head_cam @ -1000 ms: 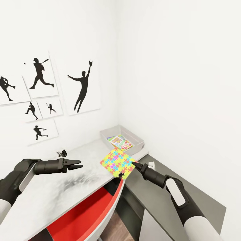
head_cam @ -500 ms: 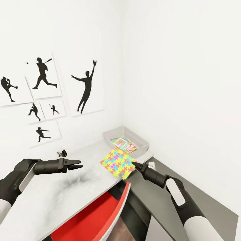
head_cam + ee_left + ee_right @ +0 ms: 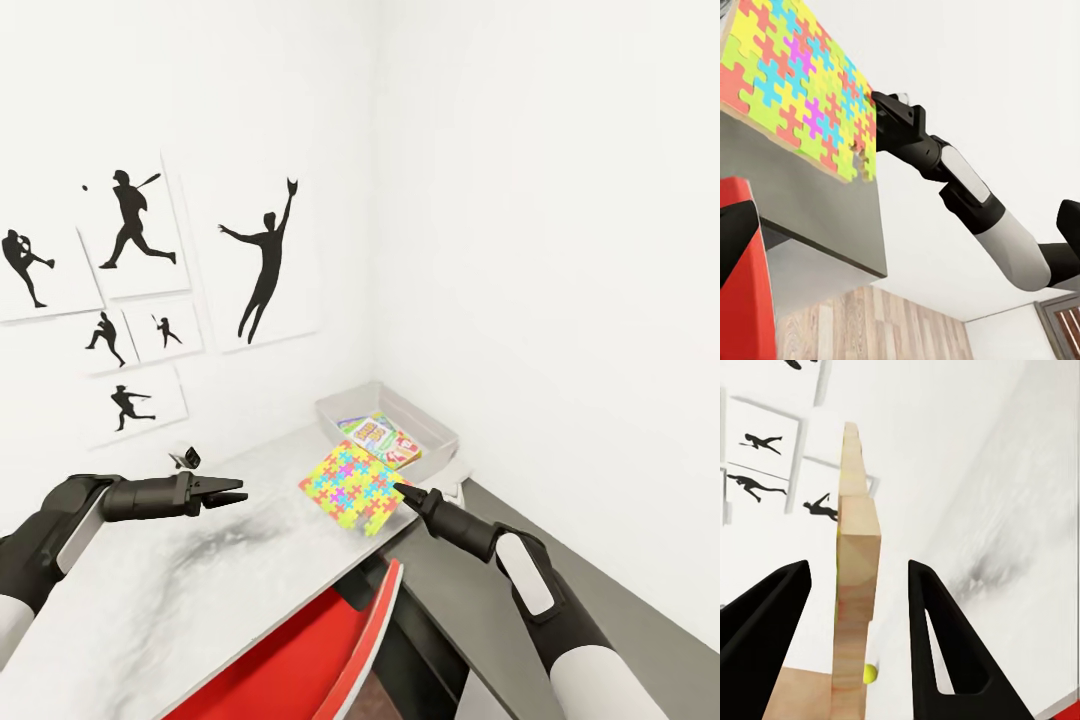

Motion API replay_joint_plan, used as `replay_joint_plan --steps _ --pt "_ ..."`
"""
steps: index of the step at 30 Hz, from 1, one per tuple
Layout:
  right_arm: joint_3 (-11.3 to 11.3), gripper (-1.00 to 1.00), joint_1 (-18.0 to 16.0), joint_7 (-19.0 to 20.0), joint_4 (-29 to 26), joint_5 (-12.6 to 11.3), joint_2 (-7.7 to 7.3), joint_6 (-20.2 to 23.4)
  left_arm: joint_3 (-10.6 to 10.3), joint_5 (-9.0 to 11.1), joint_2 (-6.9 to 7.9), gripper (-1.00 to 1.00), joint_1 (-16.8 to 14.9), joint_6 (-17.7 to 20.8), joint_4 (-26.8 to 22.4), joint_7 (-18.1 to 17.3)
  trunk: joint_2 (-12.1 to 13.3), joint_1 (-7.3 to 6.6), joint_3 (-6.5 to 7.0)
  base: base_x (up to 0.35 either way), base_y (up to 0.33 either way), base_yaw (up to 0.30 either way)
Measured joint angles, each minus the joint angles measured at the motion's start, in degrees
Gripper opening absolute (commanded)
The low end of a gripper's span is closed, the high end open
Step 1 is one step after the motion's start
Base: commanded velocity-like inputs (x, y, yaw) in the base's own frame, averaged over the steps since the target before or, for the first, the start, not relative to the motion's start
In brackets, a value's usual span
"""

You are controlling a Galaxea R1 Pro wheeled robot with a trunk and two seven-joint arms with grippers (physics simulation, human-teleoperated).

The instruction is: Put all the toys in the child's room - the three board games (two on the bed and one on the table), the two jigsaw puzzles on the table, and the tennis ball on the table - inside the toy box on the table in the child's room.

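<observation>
Head view puts our right gripper (image 3: 400, 492) at frame centre, pinching the near corner of a jigsaw puzzle (image 3: 352, 488) held tilted above the table (image 3: 150, 590) edge. In the right wrist view the fingers (image 3: 937, 630) stand either side of the puzzle's wooden edge, and we cannot tell how firmly they bear. Our left gripper (image 3: 236, 492) hovers at centre left, slightly parted and empty. The toy box (image 3: 440, 432), just below and slightly right of centre, already holds game boxes (image 3: 385, 438). We should carry the puzzle level over the rim, then lower before releasing.
</observation>
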Motion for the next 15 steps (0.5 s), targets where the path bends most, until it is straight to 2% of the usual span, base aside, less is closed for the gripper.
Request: replay_joint_plan --steps 15 --pt "0.01 -1.0 0.0 0.02 -0.01 -0.01 0.0 0.06 0.0 -0.01 0.0 1.0 0.0 -0.09 -0.01 0.03 0.0 0.01 0.0 0.047 -0.022 0.0"
